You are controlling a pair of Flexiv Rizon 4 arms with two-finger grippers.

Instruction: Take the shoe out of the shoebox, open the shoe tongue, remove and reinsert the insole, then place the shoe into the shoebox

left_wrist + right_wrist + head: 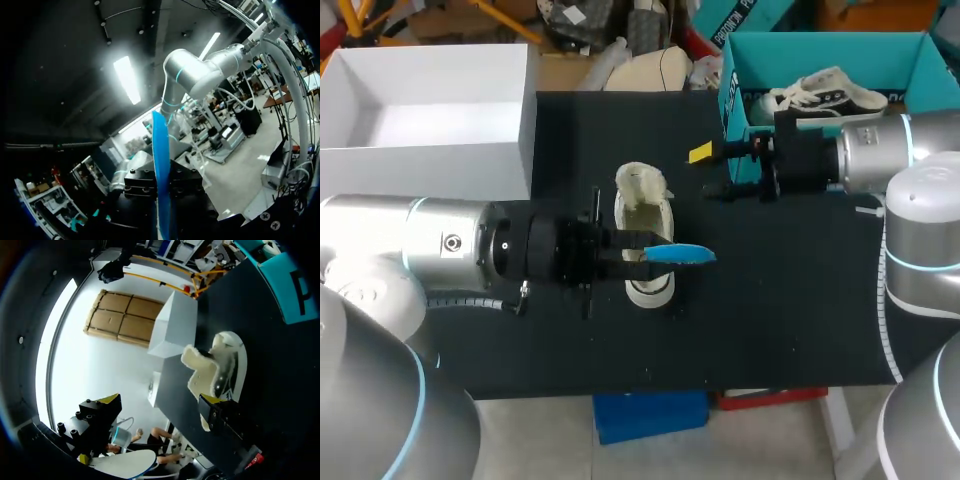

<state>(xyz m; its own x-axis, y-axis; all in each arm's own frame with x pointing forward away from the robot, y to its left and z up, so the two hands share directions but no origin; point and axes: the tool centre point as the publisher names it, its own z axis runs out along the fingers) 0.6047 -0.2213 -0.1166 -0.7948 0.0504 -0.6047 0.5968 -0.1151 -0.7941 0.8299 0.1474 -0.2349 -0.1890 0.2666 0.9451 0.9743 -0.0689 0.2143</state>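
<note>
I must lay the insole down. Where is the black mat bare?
Bare mat: the strip along the near edge, between the shoe and the right arm; also the patch between the white shoebox and the shoe. Crowded: at the shoe, where the left gripper holds the insole and the open right gripper hovers.

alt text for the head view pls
The left gripper holds a blue insole over a white shoe with its tongue open, on a black table. The right gripper hangs open beside a teal box; an empty white box sits opposite.
</note>
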